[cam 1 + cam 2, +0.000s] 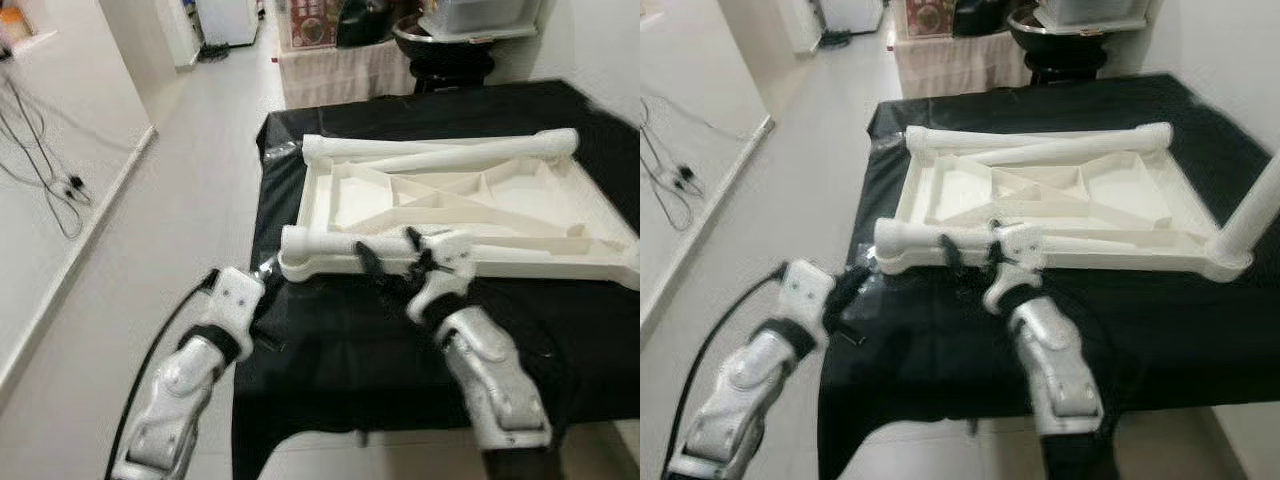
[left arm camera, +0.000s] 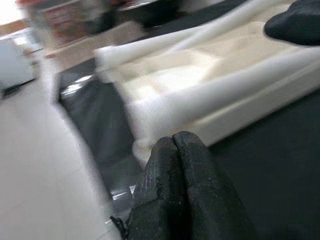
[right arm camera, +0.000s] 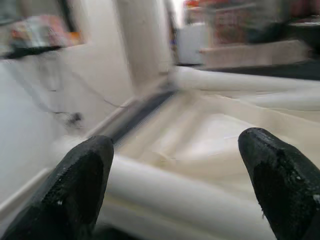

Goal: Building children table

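Right gripper [image 1: 388,262] spread wide in the air short of white leg [image 1: 330,245], seemingly untouched; left gripper [image 2: 182,150] pinched, empty.

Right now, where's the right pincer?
The right pincer is open in the air short of the near white table leg, which lies on the upside-down tabletop on the black cloth.

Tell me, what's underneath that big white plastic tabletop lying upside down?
The upturned white plastic tabletop lies on a black cloth draped over a raised surface. The cloth hides whatever supports it. The right pincer hovers clear of a white leg tube.
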`<state>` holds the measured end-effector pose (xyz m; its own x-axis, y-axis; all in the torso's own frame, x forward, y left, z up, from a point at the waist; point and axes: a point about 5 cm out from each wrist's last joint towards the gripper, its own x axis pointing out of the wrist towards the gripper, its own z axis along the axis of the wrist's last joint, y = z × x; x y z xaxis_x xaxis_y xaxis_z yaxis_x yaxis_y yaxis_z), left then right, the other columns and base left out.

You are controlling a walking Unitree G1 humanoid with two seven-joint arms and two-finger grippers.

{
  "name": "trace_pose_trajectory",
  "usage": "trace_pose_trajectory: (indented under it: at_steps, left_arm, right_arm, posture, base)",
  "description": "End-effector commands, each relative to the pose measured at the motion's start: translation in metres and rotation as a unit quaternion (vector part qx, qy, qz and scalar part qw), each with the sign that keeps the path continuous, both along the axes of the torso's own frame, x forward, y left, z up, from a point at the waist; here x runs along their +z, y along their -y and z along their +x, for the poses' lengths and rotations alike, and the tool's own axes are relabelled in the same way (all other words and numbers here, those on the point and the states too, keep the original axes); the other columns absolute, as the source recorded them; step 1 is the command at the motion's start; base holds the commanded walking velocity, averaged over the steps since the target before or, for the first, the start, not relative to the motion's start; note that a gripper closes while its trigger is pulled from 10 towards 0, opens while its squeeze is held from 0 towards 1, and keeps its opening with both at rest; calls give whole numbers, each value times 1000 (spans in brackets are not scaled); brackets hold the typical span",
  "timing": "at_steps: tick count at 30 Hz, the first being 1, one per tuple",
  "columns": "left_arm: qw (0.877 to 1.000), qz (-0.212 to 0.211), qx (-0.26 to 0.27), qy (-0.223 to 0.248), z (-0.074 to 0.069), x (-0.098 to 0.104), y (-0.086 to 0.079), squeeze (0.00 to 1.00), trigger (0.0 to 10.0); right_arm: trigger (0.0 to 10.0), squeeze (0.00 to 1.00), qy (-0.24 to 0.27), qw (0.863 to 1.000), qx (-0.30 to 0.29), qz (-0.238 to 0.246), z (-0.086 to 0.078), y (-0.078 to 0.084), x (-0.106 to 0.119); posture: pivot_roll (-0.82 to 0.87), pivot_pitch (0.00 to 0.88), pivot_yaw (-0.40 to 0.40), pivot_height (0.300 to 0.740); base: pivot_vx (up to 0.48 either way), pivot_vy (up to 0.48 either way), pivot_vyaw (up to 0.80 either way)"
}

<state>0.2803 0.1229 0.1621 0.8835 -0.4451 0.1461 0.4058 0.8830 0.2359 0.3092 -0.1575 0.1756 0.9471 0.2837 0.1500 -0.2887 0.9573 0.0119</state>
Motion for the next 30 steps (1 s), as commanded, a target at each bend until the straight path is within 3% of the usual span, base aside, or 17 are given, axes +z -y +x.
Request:
trace_pose_trajectory:
  at_steps: [1, 9, 17, 21, 28, 30]
  left_arm:
    - [1000, 7, 13, -9, -1, -4, -10, 0, 10000]
    - [1000, 11, -4, -6, -2, -2, -5, 0, 10000]
    - [993, 69, -98, 7, -8, 9, 4, 0, 10000]
    - [984, 110, -134, 33, -5, 27, 5, 0, 10000]
    - [977, 147, -148, 51, -1, 36, 5, 0, 10000]
    - [971, 174, -154, 59, 2, 40, 4, 0, 10000]
  right_arm:
    - [10000, 0, 1, 1000, 28, 8, 0, -16, 1]
    - [10000, 0, 1, 1000, 28, 10, 1, -16, 1]
    - [10000, 0, -1, 1000, 25, 8, 2, -13, 1]
    - [10000, 0, 1, 1000, 24, 7, 4, -10, 4]
    - [10000, 0, 5, 1000, 19, 5, 4, -7, 5]
    - [10000, 0, 4, 1000, 17, 5, 4, -6, 5]
  posture:
    - [-62, 85, 65, 740]
    - [-60, 85, 65, 740]
    - [-54, 84, 59, 740]
    - [-66, 83, 56, 740]
    - [-80, 83, 65, 740]
    - [-80, 81, 66, 740]
  base:
    - [285, 0, 0]
    - [204, 0, 0]
    - [0, 0, 0]
    - [0, 0, -800]
    - [0, 0, -800]
    - [0, 0, -800]
